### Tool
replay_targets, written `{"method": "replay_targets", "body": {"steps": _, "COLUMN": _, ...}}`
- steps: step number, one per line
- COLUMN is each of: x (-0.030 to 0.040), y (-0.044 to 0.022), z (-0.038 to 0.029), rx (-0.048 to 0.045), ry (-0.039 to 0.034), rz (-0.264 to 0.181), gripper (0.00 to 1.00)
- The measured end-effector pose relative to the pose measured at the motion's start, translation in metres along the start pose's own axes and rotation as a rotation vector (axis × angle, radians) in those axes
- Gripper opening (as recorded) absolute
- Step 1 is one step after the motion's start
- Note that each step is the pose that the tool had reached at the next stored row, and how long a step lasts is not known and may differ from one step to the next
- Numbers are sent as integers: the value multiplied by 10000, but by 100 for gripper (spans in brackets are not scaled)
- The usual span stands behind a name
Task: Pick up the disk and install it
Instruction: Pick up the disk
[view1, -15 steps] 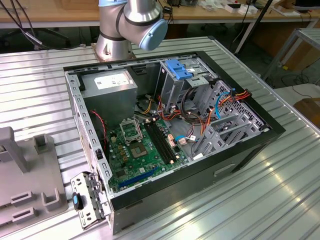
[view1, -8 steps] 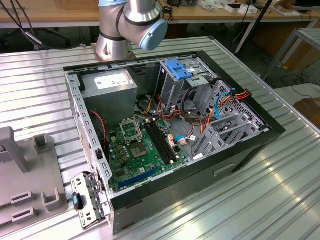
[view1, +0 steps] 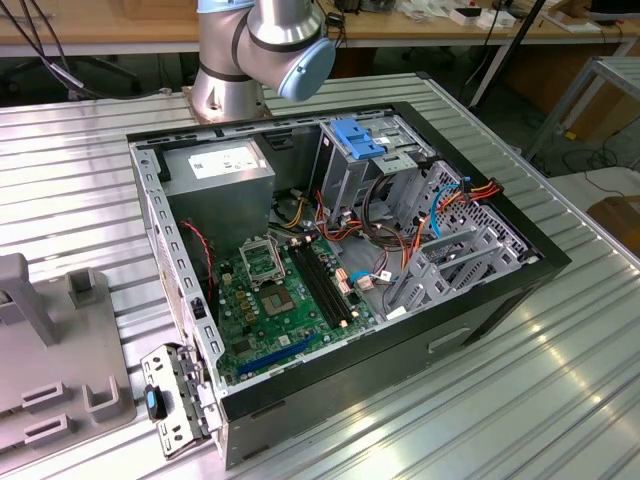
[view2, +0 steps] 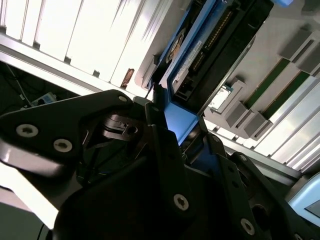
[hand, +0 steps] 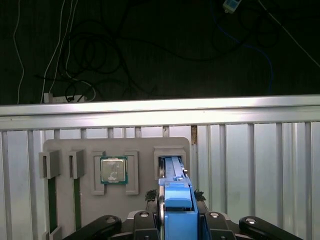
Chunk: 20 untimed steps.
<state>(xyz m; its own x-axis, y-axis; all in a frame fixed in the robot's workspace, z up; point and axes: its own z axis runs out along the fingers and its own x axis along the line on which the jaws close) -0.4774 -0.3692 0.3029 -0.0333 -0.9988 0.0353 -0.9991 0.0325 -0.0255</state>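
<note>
While the tool (hand: 178, 214) clamps the disk (hand: 177, 194) at lower centre, pickup seems underway. Clearing the grey holder (hand: 141, 149) likely needs a straight pull.

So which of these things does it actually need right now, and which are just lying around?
In the job: disk, gripped by the end effector; open computer case.
Lying about: processor chip on grey holder tray, other blue carrier, cables beyond the table.

- The gripper (hand: 177, 219) clasps the disk (hand: 177, 200) edge-on at a slot in the grey fixture tray (hand: 60, 147).
- A processor chip (hand: 113, 170) lies in a neighbouring recess.
</note>
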Motion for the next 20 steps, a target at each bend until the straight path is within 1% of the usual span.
{"method": "replay_targets", "body": {"steps": 4, "x": 0, "y": 0, "z": 2, "rx": -4, "ry": 1, "rz": 0, "gripper": 37}}
{"method": "replay_targets", "body": {"steps": 14, "x": 4, "y": 1, "z": 52, "rx": 0, "ry": -6, "rz": 0, "gripper": 37}}
{"method": "replay_targets", "body": {"steps": 20, "x": 4, "y": 1, "z": 53, "rx": -4, "ry": -4, "rz": 0, "gripper": 37}}
